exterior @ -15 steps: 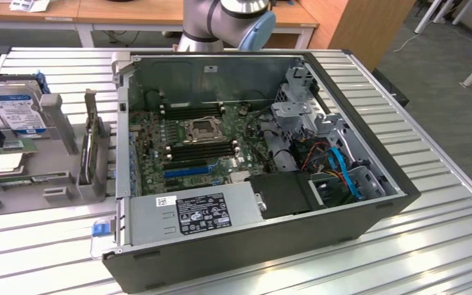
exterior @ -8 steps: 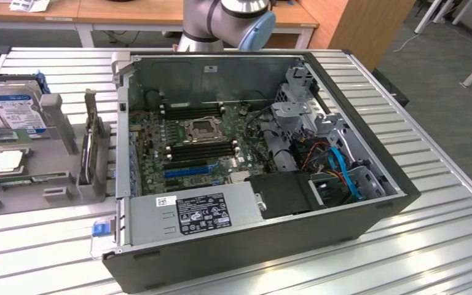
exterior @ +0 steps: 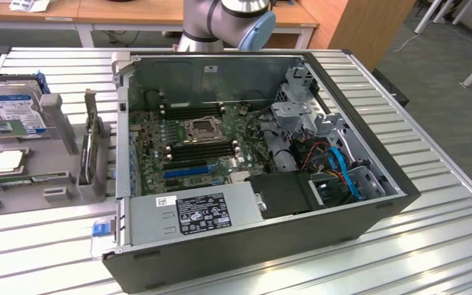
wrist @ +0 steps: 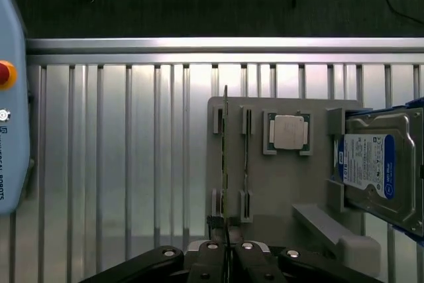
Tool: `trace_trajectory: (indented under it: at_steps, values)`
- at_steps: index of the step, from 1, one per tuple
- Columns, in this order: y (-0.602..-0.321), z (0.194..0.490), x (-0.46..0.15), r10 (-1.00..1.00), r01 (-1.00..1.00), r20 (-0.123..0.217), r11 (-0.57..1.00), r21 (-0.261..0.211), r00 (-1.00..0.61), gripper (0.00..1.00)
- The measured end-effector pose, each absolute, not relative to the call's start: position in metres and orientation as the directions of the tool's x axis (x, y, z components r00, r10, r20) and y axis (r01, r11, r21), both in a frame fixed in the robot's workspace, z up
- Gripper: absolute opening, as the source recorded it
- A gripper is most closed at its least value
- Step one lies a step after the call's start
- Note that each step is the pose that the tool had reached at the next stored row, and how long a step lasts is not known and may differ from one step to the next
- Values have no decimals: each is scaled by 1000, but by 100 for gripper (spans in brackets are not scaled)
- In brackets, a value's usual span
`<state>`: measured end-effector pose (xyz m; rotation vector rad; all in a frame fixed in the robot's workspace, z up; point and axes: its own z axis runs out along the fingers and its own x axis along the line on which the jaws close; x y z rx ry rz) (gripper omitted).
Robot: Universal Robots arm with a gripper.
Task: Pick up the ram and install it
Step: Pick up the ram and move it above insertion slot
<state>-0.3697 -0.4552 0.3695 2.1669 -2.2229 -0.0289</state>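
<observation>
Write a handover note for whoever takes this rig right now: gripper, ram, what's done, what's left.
The gripper is shut on the ram, held edge-on and raised clear above the grey tray.
On the tray, a spare stick sits in its holder, next to the processor and the hard drive.
The computer case lies open on the table with the motherboard exposed.
Done: the ram is picked up.
Left: the ram is not yet in a memory slot on the motherboard.
</observation>
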Motion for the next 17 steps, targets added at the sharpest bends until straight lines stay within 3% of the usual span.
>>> trace_trajectory:
  at_steps: [17]
  values:
    - [-455, 396, -370, -1000, -999, 14, 26, 39, -25, 12]
